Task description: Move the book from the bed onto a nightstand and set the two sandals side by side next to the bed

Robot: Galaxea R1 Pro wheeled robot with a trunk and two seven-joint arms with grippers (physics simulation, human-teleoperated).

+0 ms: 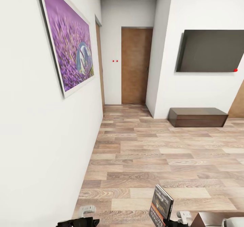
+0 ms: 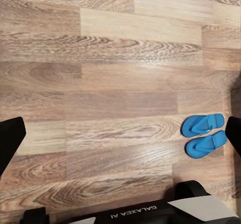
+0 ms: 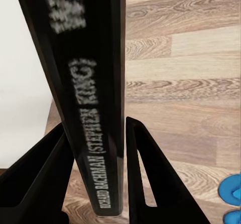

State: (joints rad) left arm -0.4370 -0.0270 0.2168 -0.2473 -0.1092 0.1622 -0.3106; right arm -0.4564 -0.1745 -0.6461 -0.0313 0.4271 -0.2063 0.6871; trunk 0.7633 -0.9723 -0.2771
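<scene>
Item in transit: thin dark paperback book, upright, clamped by the right pincer.
Left pincer spread, empty, above two bright blue flat sandals lying paired on the wood-plank floor; keep grip firm, book level, until a nightstand is reached.

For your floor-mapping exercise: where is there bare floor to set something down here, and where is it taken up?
Bare planks run from the left wall to the TV bench and back toward the door. Occupied: under the two sandals, and the low foreground, where the right gripper holds the book.
</scene>
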